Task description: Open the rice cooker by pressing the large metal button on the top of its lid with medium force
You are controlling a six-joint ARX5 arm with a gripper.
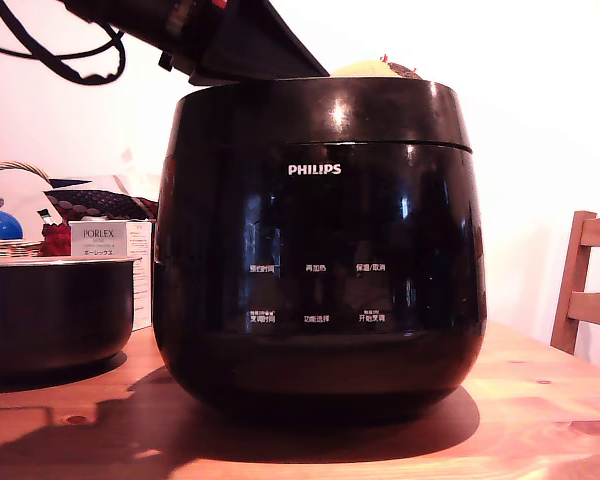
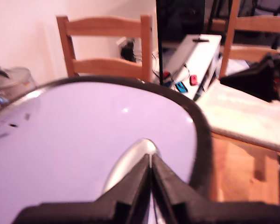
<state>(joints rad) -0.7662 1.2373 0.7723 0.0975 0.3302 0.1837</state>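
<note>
The cooker (image 1: pixel 318 245) stands mid-desk (image 1: pixel 540 400), lid (image 2: pixel 84 149) down. The end effector (image 2: pixel 151 163), fingers pressed together and holding nothing, rests its tips on the metal button (image 2: pixel 130 158) atop the lid.

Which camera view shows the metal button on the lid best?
The wrist view shows it best: the metal button lies on the lid directly at the gripper, whose jaws are closed together. In the exterior view the button cannot be seen; only the rice cooker front and the lid's edge appear, with the arm above.
</note>
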